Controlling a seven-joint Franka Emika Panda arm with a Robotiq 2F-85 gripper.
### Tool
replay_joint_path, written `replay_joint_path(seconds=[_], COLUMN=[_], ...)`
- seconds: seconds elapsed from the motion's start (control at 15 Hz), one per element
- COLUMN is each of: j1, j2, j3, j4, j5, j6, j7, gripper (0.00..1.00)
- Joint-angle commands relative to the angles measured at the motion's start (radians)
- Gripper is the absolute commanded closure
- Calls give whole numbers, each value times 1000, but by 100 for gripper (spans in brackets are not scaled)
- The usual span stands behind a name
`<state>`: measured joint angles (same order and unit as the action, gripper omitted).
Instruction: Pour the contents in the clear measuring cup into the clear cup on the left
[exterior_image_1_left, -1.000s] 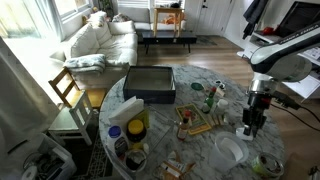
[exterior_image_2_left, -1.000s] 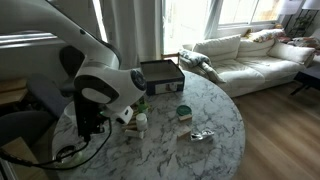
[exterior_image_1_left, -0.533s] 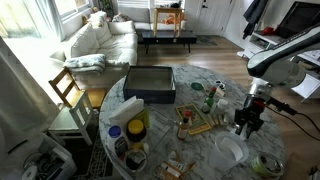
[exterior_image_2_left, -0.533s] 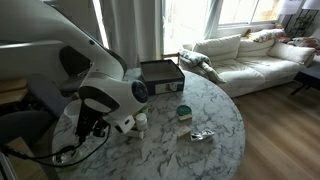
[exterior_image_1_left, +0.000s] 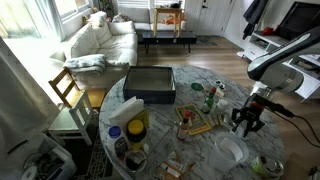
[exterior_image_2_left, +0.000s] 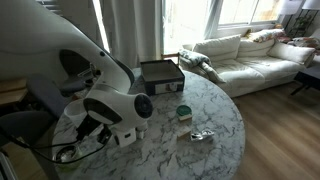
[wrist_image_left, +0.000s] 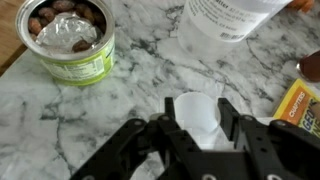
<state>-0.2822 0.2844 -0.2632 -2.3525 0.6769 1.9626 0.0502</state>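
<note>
A round marble table is carrying household clutter in an exterior view. A dark flat box is lying near its far edge, on the side toward a white sofa, and a wooden chair is standing just beside the table. In the wrist view, an open green-labelled tin of brown lumps is sitting on the marble, a translucent printed tub is standing apart from it, and a yellow packet is poking in at the edge.

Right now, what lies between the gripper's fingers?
A small pale cup is held between the gripper's fingers; the wrist view shows it.
</note>
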Motion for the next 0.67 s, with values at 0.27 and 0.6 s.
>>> replay_joint_path(seconds=[0.27,0.6], j1=[-41,-55], j2=[88,131], j3=[-3,-10], j4=[32,32], j5=[122,158], j6=[-174,-209], j7=[161,69], gripper=[78,78])
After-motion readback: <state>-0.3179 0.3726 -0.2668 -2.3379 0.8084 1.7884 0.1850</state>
